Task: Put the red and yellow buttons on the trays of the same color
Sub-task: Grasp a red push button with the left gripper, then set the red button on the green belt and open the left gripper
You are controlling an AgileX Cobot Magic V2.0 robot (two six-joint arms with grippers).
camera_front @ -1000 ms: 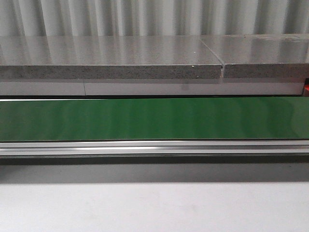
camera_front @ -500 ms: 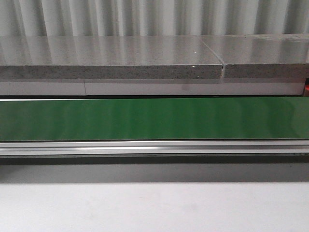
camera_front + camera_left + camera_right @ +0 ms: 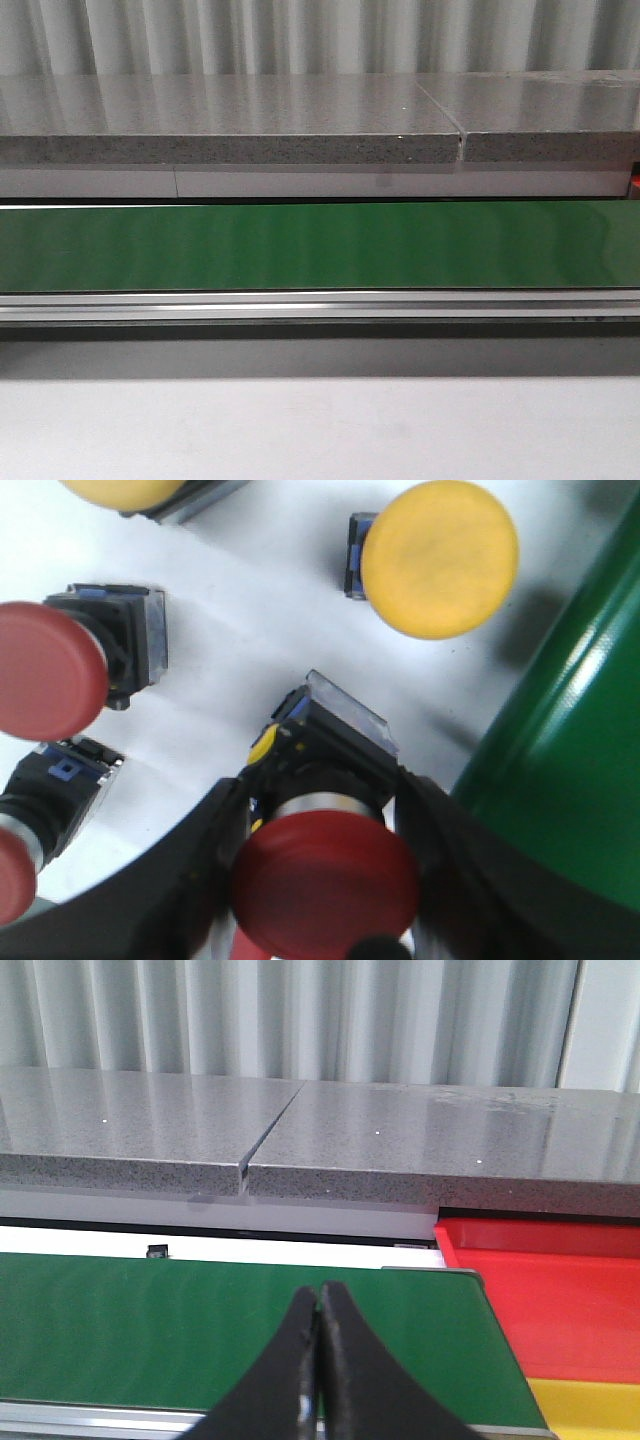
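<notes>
Black fingers of the left gripper clamp a red-capped push button above the white desk, beside the green belt. Right gripper is pressed together above the belt, near the red tray and yellow tray.

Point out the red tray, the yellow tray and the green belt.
red tray (image 3: 560,1305), right wrist view, on its flat floor.
yellow tray (image 3: 590,1405), right wrist view, on its visible surface.
green belt (image 3: 320,245), front view, on the belt's middle.
</notes>
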